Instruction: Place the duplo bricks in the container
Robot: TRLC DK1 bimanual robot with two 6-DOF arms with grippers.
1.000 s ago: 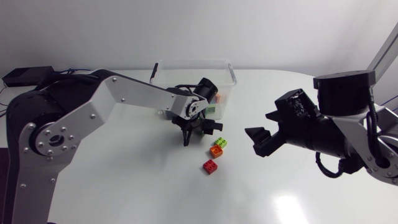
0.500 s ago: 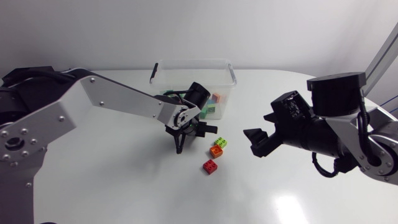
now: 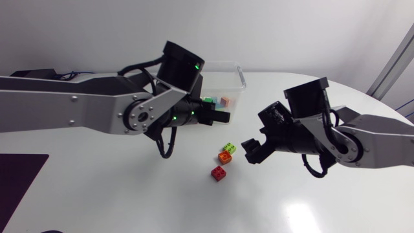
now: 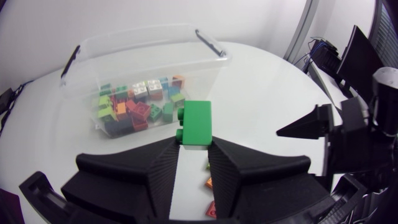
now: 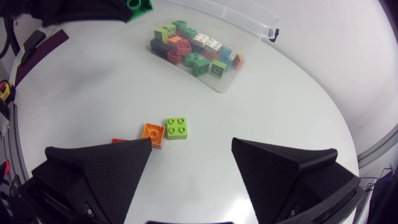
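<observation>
The white worktop (image 3: 129, 194) carries everything. The silver-grey left arm (image 3: 77, 110) comes in from the left and reaches to the middle. The right arm (image 3: 375, 139) comes in from the right, and its right jaws hang spread wide with nothing between them, above the worktop and to the right of the loose bricks.

At the far middle stands a clear plastic container (image 4: 146, 46), already holding a heap of mixed duplo bricks. The left jaws are clenched on a dark green duplo brick (image 4: 198, 121) — held on its side off the worktop, just near of the container's near wall.

Three bricks lie loose between the two arms — a lime green duplo brick (image 3: 229, 148) with an orange duplo brick (image 3: 225, 157) just beside it, and a red duplo brick (image 3: 218, 173) slightly nearer, apart.
</observation>
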